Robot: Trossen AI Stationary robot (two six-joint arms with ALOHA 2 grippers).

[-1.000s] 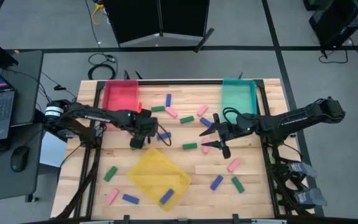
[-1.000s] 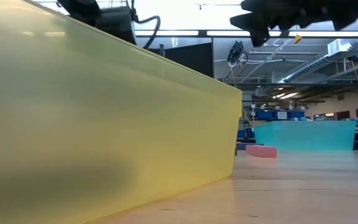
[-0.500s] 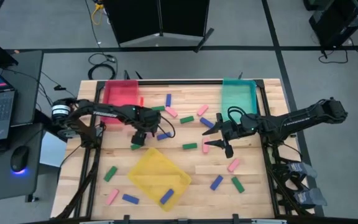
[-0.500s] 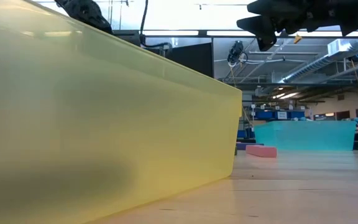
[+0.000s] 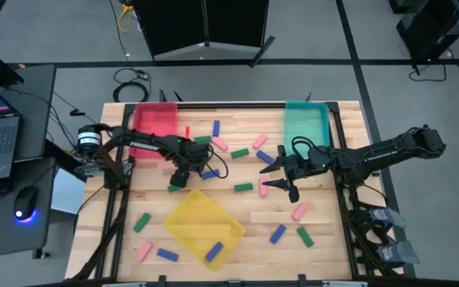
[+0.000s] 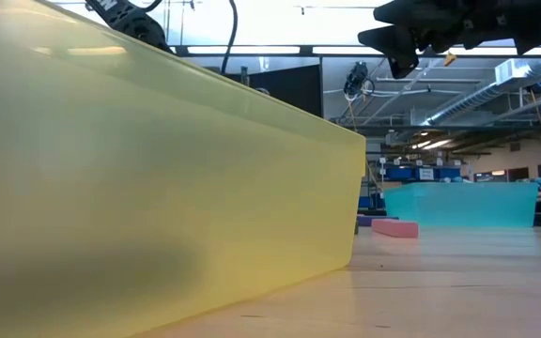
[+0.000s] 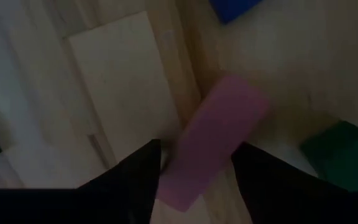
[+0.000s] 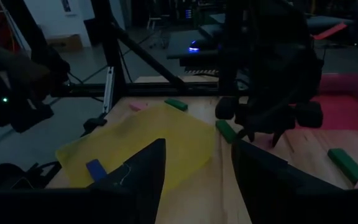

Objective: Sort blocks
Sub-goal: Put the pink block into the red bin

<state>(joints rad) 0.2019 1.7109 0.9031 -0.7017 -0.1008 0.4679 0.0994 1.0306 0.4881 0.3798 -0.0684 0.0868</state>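
Three translucent trays share the wooden desk point(image 5: 325, 239) with the scattered blocks: a red tray point(image 5: 154, 121) at the far left, a teal tray point(image 5: 306, 123) at the far right, and a yellow tray point(image 5: 202, 223) turned askew near the front, with a blue block point(image 5: 214, 252) inside it. In the low view the yellow tray's wall fills most of the picture and hides nearly everything behind it. The left hand point(image 5: 178, 178) is down over the desk just beyond the yellow tray, its fingers point(image 7: 135, 180) parted on either side of a pink block point(image 7: 213, 140) lying flat; whether they touch it cannot be told. A green block point(image 7: 344, 155) lies just beside. The right hand point(image 5: 276, 185) hovers mid-desk, fingers apart and empty, with blocks all around it.
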